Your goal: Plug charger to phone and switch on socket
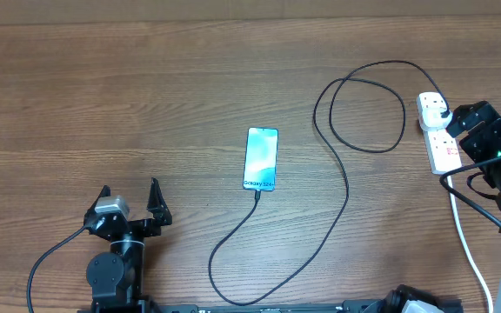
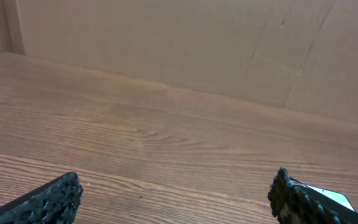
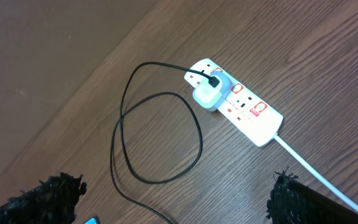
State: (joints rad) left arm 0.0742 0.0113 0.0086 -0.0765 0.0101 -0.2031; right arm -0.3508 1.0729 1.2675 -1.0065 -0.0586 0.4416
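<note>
**A:** The table (image 1: 103, 87) is seen as brown wood grain, matte and streaked. A creased cardboard wall (image 2: 166, 43) is set along its far edge.

**B:** The left end effector (image 1: 130, 198) is held wide open, low over the table, with nothing gripped. The phone (image 1: 261, 159) is found ahead of it and to its right, lying flat with its screen lit.

**A:** And the right end effector (image 3: 173, 198)?

**B:** Spread wide too, and empty. The socket (image 3: 238, 106) is laid ahead of it on the table, with its white cord (image 3: 309, 158) trailing past the right finger. The charger (image 1: 346, 187) is plugged into the socket, looped across the wood and run to the phone's near end. Whether the tip is seated cannot be told.
</note>
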